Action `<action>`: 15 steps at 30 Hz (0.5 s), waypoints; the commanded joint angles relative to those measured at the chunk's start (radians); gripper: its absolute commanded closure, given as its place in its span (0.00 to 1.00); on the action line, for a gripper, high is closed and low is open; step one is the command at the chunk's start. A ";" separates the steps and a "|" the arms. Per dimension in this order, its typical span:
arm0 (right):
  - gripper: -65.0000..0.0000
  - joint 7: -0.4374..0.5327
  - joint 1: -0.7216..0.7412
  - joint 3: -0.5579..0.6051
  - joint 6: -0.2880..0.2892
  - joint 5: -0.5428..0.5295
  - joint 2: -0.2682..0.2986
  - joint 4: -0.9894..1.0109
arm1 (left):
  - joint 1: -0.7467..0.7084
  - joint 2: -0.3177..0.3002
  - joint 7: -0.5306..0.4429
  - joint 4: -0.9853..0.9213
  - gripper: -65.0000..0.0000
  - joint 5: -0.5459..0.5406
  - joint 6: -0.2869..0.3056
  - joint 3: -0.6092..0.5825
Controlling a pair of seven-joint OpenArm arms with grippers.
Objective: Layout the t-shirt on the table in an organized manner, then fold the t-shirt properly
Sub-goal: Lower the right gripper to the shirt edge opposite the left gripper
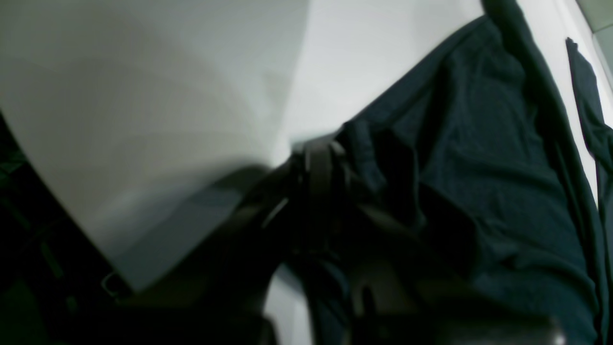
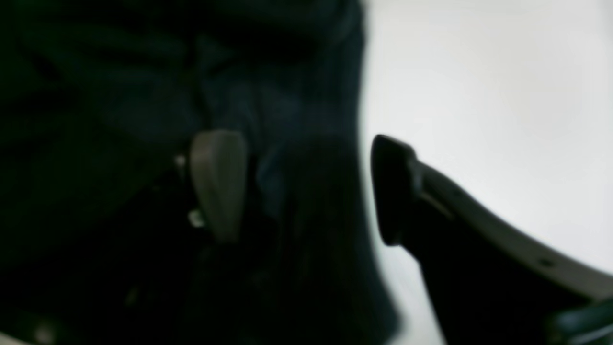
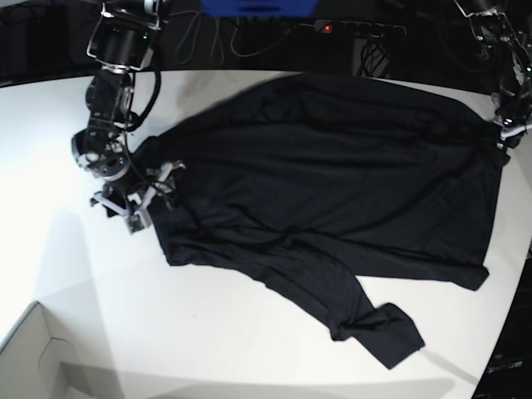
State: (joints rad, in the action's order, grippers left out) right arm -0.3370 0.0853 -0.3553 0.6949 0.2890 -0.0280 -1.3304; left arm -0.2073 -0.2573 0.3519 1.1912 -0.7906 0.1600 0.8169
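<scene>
The black t-shirt (image 3: 332, 174) lies spread over most of the white table (image 3: 50, 116), with one long sleeve (image 3: 366, 320) trailing toward the front. My left gripper (image 3: 504, 133) is at the shirt's right edge; in the left wrist view its fingertips (image 1: 321, 163) are shut on a bunched fold of the t-shirt (image 1: 488, 143). My right gripper (image 3: 162, 179) is at the shirt's left edge. In the right wrist view the right gripper (image 2: 306, 187) stands open, one finger (image 2: 218, 182) over the fabric and the other over bare table (image 2: 503, 86), with the shirt's edge (image 2: 311, 143) between them.
A pale box corner (image 3: 33, 357) sits at the front left. A power strip (image 3: 357, 27) and cables lie behind the table's back edge. The table's curved edge (image 1: 72, 225) drops to a dark floor in the left wrist view.
</scene>
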 commanded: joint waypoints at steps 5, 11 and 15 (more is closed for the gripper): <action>0.68 0.009 0.017 -0.009 0.003 0.005 0.007 0.041 | 0.004 -0.029 -0.020 0.025 0.99 -0.013 0.008 0.006; 0.96 0.009 -0.066 -0.011 0.003 0.005 0.075 0.018 | 0.002 -0.024 -0.015 0.077 0.97 -0.013 0.008 0.048; 1.00 0.009 -0.147 -0.011 0.003 0.005 0.099 -0.054 | 0.010 -0.021 0.075 0.137 0.82 -0.013 0.010 0.104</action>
State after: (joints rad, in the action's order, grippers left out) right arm -0.2684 -0.0532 -0.3634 0.7021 0.2546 0.0658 -1.3838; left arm -0.2043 -0.2592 0.4545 1.3052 -0.7902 0.1581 0.9154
